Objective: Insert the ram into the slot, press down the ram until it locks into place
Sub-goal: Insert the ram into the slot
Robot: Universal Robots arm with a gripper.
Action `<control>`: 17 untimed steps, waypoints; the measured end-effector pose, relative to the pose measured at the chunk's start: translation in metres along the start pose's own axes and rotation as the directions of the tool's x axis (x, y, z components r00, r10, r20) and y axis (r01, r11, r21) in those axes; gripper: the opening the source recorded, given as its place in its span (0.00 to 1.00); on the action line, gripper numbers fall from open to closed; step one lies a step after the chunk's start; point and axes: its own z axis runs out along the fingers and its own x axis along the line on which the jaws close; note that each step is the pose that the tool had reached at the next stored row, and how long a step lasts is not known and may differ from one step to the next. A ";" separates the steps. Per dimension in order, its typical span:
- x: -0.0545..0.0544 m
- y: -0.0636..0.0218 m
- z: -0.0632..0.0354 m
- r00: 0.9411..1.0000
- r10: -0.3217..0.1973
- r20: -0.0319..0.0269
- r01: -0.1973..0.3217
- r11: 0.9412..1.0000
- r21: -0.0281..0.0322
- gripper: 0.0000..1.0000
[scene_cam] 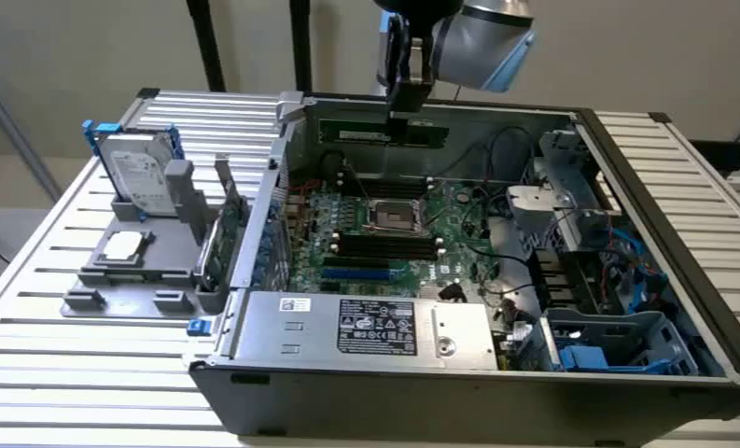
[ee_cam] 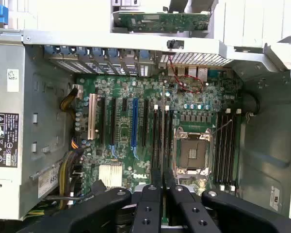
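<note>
Ram (scene_cam: pixel 383 133) held lengthwise and level in the gripper (scene_cam: pixel 407 114), in the air above the slots in the open computer case (scene_cam: pixel 675 233), well clear of the motherboard (scene_cam: pixel 439 252) and not seated in any socket. Gripper nearly closed, fingers (ee_cam: pixel 149 206) pinching the ram's thin upper edge near its middle, with both ends of the stick projecting past them in the exterior view. Seen from the wrist view, both dark fingers close together with only a narrow dark strip between them, pointing down at the board. Black slots (ee_cam: pixel 161 138) in parallel rows on the motherboard, one bank just beside the square silver processor socket (ee_cam: pixel 191 154) and a second bank (ee_cam: pixel 225 145) on its other side; which single slot sits under the ram cannot be told. Blue slot (ee_cam: pixel 134 124) among further long connectors, beyond the first bank. Power supply (scene_cam: pixel 370 327) with a black label along the near wall of the case. Blue plastic drive bracket (scene_cam: pixel 607 353) in the near corner at the exterior view's right. Outside the case, at the exterior view's left: grey holder (scene_cam: pixel 127 275) on the slatted table (scene_cam: pixel 46 364), carrying an upright hard drive (scene_cam: pixel 133 177) and an upright green card (scene_cam: pixel 224 245) just beside the case wall.
</note>
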 end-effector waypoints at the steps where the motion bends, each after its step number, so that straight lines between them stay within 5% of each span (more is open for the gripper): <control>1: 0.000 0.0000 0.0000 1.000 0.000 0.000 0.000 1.000 0.000 0.13; 13: -0.001 0.0000 0.0002 1.000 0.000 -0.001 0.000 1.000 0.000 0.13; 17: -0.008 -0.0006 0.0076 1.000 0.000 -0.002 0.000 1.000 0.000 0.13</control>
